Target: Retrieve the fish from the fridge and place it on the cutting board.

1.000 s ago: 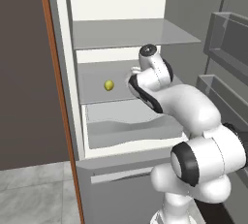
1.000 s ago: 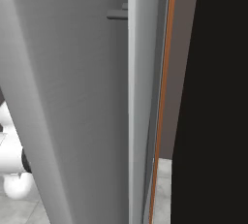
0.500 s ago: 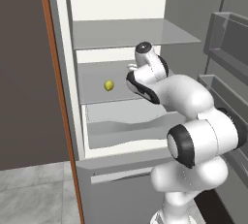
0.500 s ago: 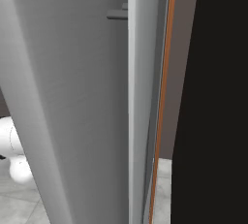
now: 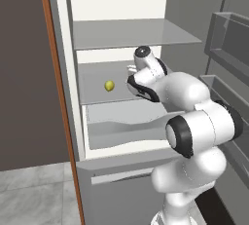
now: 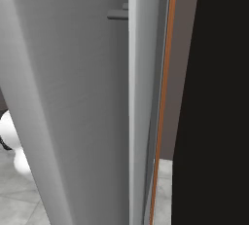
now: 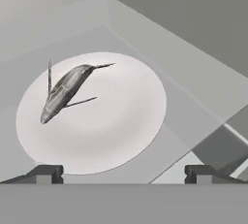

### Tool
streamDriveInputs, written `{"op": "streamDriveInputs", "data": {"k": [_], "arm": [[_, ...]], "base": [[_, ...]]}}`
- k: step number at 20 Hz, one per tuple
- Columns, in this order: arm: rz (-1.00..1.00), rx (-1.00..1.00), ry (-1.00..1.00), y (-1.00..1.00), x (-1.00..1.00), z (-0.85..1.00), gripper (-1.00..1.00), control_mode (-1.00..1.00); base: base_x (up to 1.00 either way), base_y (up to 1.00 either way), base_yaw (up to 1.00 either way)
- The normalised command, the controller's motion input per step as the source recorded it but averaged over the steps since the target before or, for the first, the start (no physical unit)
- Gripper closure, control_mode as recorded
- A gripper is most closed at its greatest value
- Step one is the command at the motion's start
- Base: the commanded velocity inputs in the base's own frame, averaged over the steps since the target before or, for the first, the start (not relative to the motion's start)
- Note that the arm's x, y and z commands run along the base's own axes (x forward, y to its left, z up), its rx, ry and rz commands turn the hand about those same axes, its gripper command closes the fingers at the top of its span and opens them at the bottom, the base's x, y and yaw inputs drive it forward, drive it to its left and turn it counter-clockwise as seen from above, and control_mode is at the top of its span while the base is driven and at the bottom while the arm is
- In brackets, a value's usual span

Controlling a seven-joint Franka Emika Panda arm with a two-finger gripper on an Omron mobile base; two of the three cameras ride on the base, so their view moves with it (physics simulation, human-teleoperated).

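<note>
— Hand view: why are you holding your hand [image 7: 124, 172] so wide, with nothing in it?

— I am keeping it fully spread so both tips can straddle the fish [image 7: 64, 91]. It is lying on the plate [image 7: 126, 121] on the fridge [image 5: 68, 63] shelf, just ahead of me.

— And the fruit [image 5: 109, 86]?

— Sitting left of the plate; I am leaving it there.

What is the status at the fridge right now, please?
Pincer open, empty, short of the fish. Fish lies on white plate, fridge shelf. Nothing between the pincer and the fish.
</note>
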Motion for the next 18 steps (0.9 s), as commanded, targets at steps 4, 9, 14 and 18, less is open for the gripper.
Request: {"op": "streamDriveInputs", "data": {"k": [4, 9, 14, 18], "arm": [[0.00, 0.01, 0.00, 0.00, 0.49, 0.00, -1.00, -1.00], [0.00, 0.00, 0.00, 0.00, 0.51, -0.05, -1.00, -1.00], [0.00, 0.00, 0.00, 0.00, 0.37, -0.35, -1.00, -1.00], [0.00, 0.00, 0.00, 0.00, 0.33, -0.26, -1.00, -1.00]], "base": [[0.00, 0.00, 0.00], [0.00, 0.00, 0.00], [0.00, 0.00, 0.00], [0.00, 0.00, 0.00]]}}
